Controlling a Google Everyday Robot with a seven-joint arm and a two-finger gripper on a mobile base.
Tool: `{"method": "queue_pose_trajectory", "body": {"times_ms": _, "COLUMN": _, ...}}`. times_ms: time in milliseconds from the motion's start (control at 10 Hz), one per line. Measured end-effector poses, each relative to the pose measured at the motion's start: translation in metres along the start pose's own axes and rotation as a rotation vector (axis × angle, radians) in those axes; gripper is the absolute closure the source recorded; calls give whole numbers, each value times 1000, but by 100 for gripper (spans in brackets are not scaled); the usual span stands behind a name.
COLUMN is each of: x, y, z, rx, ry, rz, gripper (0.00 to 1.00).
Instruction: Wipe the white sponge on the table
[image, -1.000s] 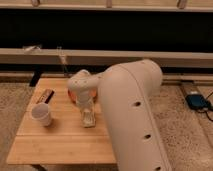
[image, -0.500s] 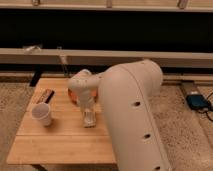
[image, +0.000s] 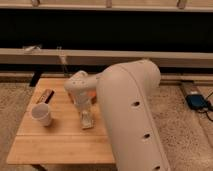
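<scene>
The white sponge (image: 87, 120) lies on the light wooden table (image: 60, 142), near its middle. My gripper (image: 86, 113) points straight down from the white wrist (image: 79, 89) and is shut on the sponge, pressing it onto the tabletop. The thick white arm link (image: 132, 115) rises from the lower right and hides the table's right side.
A white paper cup (image: 42, 114) stands on the table's left part. A dark brown bar (image: 45, 96) lies behind it near the far left edge. Something small and orange (image: 92, 97) shows beside the wrist. A low wall ledge (image: 150, 57) runs behind. A blue device (image: 197, 101) lies on the floor at right.
The gripper and the sponge have shifted slightly to the left along the tabletop. The cup and the brown bar have not moved.
</scene>
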Motion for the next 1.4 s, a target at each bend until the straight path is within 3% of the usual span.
{"method": "queue_pose_trajectory", "body": {"times_ms": 500, "x": 8, "y": 29, "z": -1, "rx": -13, "ry": 3, "rz": -80, "gripper": 100}}
{"method": "queue_pose_trajectory", "body": {"times_ms": 1400, "x": 26, "y": 71, "z": -1, "rx": -4, "ry": 12, "rz": -226, "gripper": 100}}
